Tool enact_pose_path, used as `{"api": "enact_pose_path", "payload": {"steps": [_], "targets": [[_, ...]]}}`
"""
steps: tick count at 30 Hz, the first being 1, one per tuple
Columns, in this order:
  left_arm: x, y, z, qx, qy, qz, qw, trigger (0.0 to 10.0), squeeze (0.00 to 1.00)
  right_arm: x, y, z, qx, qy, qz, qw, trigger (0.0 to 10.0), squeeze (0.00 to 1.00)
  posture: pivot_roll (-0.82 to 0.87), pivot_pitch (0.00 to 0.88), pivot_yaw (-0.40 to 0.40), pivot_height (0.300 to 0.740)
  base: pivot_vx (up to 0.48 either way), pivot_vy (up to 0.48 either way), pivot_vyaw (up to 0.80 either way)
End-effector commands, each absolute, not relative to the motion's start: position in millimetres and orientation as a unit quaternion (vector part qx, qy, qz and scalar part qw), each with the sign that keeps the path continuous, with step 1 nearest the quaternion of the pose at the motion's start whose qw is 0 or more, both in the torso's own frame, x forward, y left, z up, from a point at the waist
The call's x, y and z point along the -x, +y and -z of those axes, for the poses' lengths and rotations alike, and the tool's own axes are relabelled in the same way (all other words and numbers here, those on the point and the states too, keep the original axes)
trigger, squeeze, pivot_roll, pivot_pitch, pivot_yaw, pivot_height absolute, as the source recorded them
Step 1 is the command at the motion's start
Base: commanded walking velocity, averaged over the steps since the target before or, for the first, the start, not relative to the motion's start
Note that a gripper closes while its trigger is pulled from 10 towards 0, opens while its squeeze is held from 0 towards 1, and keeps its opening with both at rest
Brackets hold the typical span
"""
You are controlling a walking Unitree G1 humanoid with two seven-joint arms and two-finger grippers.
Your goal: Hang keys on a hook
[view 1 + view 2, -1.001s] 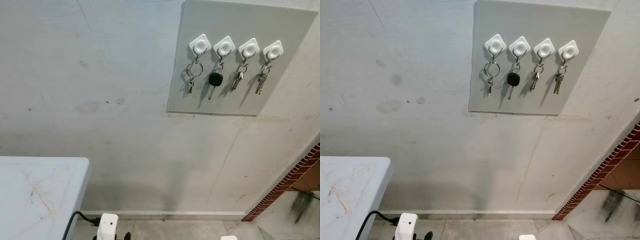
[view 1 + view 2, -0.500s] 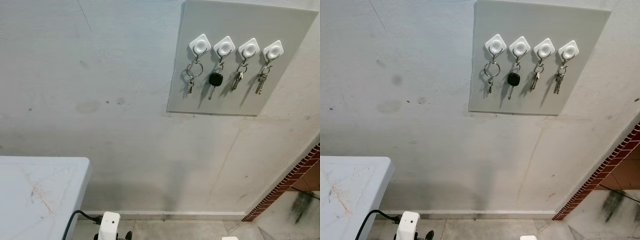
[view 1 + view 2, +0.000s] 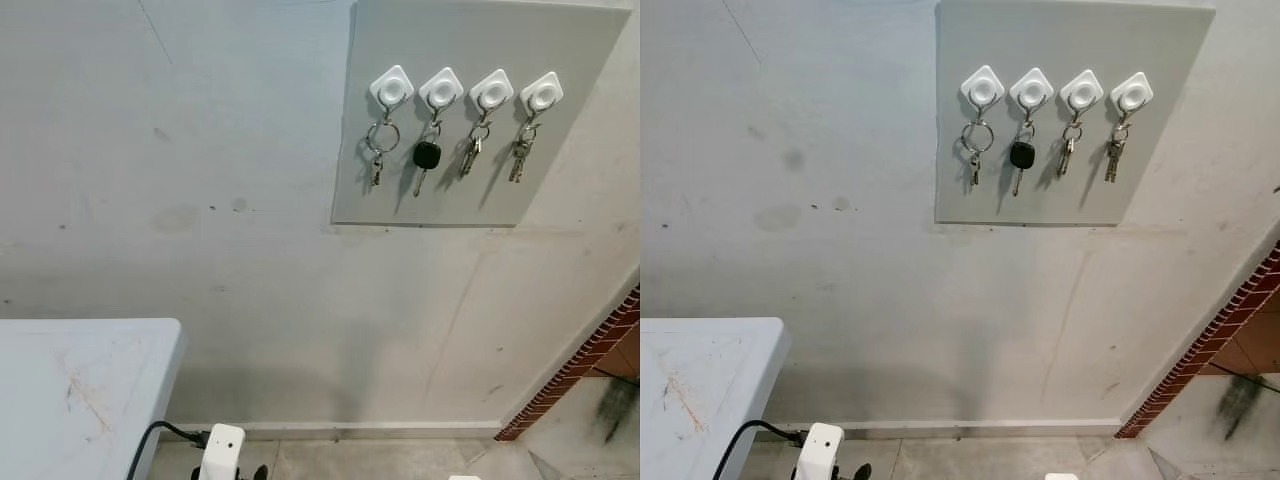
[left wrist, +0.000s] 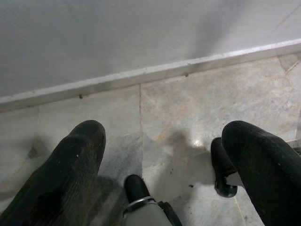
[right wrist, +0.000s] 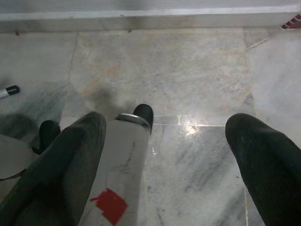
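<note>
Hanging from four white diamond-shaped hooks on the grey wall panel, four key sets are looking done. Pointing floorward, the left gripper is gaping empty. Likewise the right gripper is gaping empty above marble.

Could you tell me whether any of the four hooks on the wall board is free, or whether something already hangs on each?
None is free. On the grey board all four white hooks carry keys: a ring with a small key, a black-headed key, and two bunches. Both grippers hang open over the floor, holding nothing.
</note>
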State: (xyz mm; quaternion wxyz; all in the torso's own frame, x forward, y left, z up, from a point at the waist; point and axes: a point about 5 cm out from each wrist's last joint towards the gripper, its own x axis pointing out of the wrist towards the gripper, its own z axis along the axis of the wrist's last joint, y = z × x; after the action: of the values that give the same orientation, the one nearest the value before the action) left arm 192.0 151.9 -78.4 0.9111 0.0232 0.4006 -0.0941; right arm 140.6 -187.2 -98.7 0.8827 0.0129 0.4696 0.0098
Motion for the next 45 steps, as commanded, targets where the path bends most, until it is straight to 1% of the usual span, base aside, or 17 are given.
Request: {"api": "enact_pose_path", "payload": {"steps": [1, 6, 17, 25, 29, 45], "targets": [[-195.1, 157.2, 76.9, -0.028, 0.401, 0.091, 0.911, 10.0, 0.00, -139.4, -188.1, 99.3, -0.019, 0.473, -0.001, 0.881, 10.0, 0.00, 0.02, 0.000, -0.009, 0.740, 0.000, 0.000, 0.00], [-197.1, 156.6, 75.9, -0.025, 0.398, 0.088, 0.913, 10.0, 0.00, -137.6, -187.0, 100.5, -0.018, 0.481, -0.003, 0.877, 10.0, 0.00, 0.02, 0.000, -0.014, 0.740, 0.000, 0.000, -0.22], [-190.1, 156.8, 79.7, -0.014, 0.409, 0.080, 0.909, 10.0, 0.00, -141.0, -183.5, 99.7, -0.018, 0.479, -0.012, 0.877, 10.0, 0.00, 0.01, 0.000, -0.007, 0.740, 0.000, 0.000, -0.71], [-187.9, 154.7, 81.1, -0.028, 0.415, 0.092, 0.904, 10.0, 0.00, -140.5, -183.0, 100.1, -0.026, 0.480, -0.006, 0.877, 10.0, 0.00, 0.01, 0.000, -0.004, 0.740, 0.000, 0.000, -0.72], [-187.2, 153.8, 81.6, -0.024, 0.417, 0.092, 0.904, 10.0, 0.00, -140.4, -182.9, 100.1, -0.027, 0.480, -0.005, 0.877, 10.0, 0.00, 0.01, 0.000, -0.004, 0.740, 0.000, -0.280, -0.73], [-183.3, 152.9, 84.0, -0.027, 0.427, 0.092, 0.899, 10.0, 0.00, -140.6, -184.0, 99.9, -0.033, 0.479, 0.002, 0.877, 10.0, 0.00, 0.00, 0.000, -0.003, 0.740, 0.000, -0.480, -0.73]]}}
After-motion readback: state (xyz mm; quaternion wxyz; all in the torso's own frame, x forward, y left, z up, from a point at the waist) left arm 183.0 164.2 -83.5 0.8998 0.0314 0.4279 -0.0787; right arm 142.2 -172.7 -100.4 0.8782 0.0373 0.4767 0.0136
